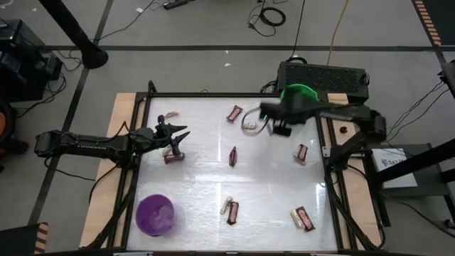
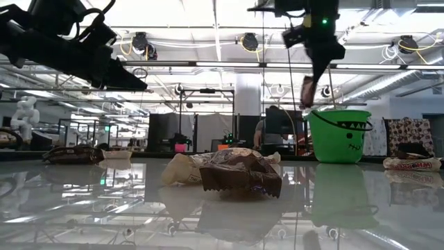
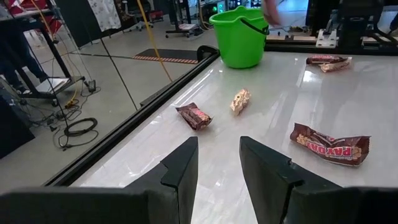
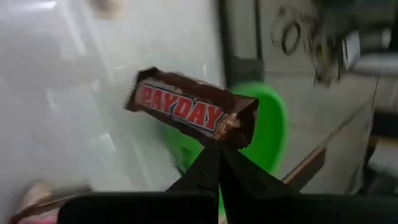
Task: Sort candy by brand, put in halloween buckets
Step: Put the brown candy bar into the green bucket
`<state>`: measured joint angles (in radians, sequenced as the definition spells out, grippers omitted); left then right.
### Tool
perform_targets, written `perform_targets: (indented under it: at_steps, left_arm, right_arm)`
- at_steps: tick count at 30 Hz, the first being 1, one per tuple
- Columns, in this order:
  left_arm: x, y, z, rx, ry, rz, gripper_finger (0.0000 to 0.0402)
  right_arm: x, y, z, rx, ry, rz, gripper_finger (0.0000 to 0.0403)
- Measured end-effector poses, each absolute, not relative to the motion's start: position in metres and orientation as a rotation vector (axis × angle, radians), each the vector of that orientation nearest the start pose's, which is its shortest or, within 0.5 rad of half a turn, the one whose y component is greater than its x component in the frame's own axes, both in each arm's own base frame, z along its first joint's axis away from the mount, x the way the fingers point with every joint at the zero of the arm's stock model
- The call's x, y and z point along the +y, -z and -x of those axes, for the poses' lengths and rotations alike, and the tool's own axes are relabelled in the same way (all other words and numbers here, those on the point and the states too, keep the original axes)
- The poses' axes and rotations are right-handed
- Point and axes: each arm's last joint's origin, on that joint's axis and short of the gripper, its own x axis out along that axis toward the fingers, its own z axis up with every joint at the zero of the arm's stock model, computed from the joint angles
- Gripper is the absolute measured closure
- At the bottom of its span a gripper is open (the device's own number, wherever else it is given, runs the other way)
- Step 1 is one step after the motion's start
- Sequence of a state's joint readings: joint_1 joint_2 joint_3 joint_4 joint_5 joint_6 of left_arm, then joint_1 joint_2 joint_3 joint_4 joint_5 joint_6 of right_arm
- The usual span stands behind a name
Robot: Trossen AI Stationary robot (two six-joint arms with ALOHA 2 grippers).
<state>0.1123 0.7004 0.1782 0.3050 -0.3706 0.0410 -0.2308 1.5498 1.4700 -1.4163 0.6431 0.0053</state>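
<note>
My right gripper (image 4: 219, 154) is shut on a dark red-brown PayDay bar (image 4: 186, 109), raised beside the green bucket (image 1: 302, 93) at the table's far right. In the low view the bar (image 2: 307, 91) hangs just above the bucket's rim (image 2: 338, 112). My left gripper (image 3: 217, 163) is open and hovers over the far left of the table, above a candy bar (image 1: 173, 156) that lies flat. The purple bucket (image 1: 155, 215) stands at the near left corner. More red-brown and pale bars (image 1: 233, 156) lie scattered flat on the table. My right gripper pinches the PayDay bar by one crimped end (image 4: 239, 129) between its two shut fingers. The bar is lifted clear of the table. In the low view it hangs down below the fingers (image 2: 316, 59), which point downward from above.
Loose bars lie at the far middle (image 1: 234, 114), right (image 1: 302, 153), near middle (image 1: 229, 210) and near right (image 1: 304, 218). A black frame (image 1: 334, 178) rims the table. A black box (image 1: 323, 75) sits behind the green bucket.
</note>
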Motion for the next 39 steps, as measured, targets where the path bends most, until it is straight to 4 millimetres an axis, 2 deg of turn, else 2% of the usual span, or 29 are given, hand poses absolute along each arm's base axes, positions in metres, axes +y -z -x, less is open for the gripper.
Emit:
perform_targets:
  at_steps: [3, 6, 10, 15, 18, 22, 30, 33, 39]
  left_arm:
    - [0.028, -0.183, -0.151, 0.228, -0.477, -0.068, 0.0274]
    - [0.028, -0.183, -0.151, 0.228, -0.476, -0.069, 0.0274]
    - [0.028, -0.183, -0.151, 0.228, -0.477, -0.069, 0.0274]
    - [0.028, -0.183, -0.151, 0.232, -0.476, -0.069, 0.0274]
    - [0.028, -0.182, -0.151, 0.241, -0.475, -0.083, 0.0274]
    - [0.028, -0.182, -0.151, 0.244, -0.474, -0.09, 0.0274]
    - [0.028, -0.182, -0.151, 0.242, -0.474, -0.088, 0.0274]
    - [0.028, -0.182, -0.151, 0.24, -0.474, -0.088, 0.0274]
    - [0.028, -0.182, -0.151, 0.239, -0.475, -0.087, 0.0274]
  right_arm:
    - [-0.104, -0.332, -0.237, 1.447, 0.838, 0.213, 0.0402]
    - [-0.128, -0.339, -0.226, 1.364, 0.949, 0.127, 0.0402]
    - [-0.155, -0.342, -0.214, 1.308, 1.062, 0.045, 0.0402]
    - [-0.174, -0.339, -0.201, 1.289, 1.178, -0.075, 0.0402]
    - [-0.177, -0.339, -0.198, 1.273, 1.198, -0.138, 0.0401]
    - [-0.175, -0.337, -0.198, 1.284, 1.133, -0.199, 0.0384]
    - [-0.171, -0.335, -0.194, 1.268, 1.199, -0.318, 0.0317]
    - [-0.17, -0.334, -0.197, 1.231, 1.124, -0.434, 0.0295]
    - [-0.154, -0.334, -0.219, 1.141, 0.821, -0.624, 0.0275]
